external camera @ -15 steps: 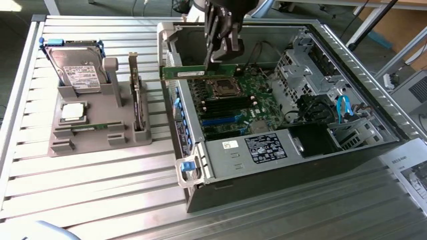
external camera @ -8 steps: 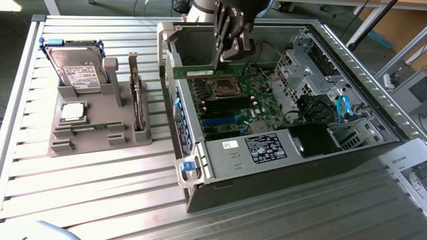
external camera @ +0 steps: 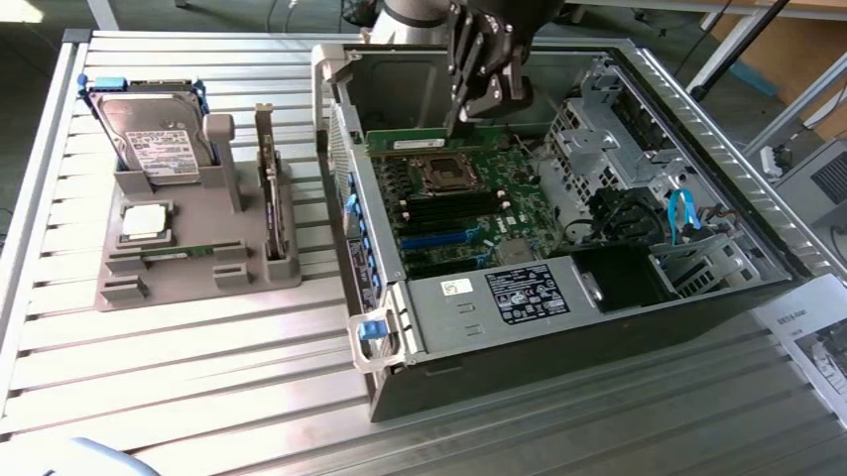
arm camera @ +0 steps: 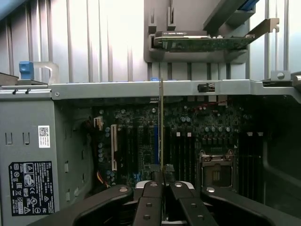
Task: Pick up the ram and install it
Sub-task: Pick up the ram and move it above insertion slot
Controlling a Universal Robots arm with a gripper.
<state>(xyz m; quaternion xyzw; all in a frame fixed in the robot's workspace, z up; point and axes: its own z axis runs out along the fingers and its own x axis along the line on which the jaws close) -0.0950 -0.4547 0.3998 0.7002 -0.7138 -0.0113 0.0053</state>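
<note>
My gripper [external camera: 466, 117] hangs inside the open computer case, low over the far end of the motherboard [external camera: 510, 223]. It is shut on the ram [arm camera: 161, 122], a thin green stick that the wrist view shows edge-on, rising from between the black fingers [arm camera: 151, 188]. The stick hovers above the motherboard [arm camera: 141, 141], near its row of long memory slots [arm camera: 183, 150] and beside the processor socket [arm camera: 216, 172]. A second, similar ram stick [external camera: 182, 251] lies in the grey holder [external camera: 173, 283] outside the case.
The grey holder also carries a hard drive [external camera: 153, 139], a silver-topped processor [external camera: 146, 220] and an upright expansion card [external camera: 272, 198]; the card [arm camera: 202, 43] sits beyond the case wall [arm camera: 141, 88]. Drive cage, cables and a fan [external camera: 622, 223] crowd the case at the exterior view's right.
</note>
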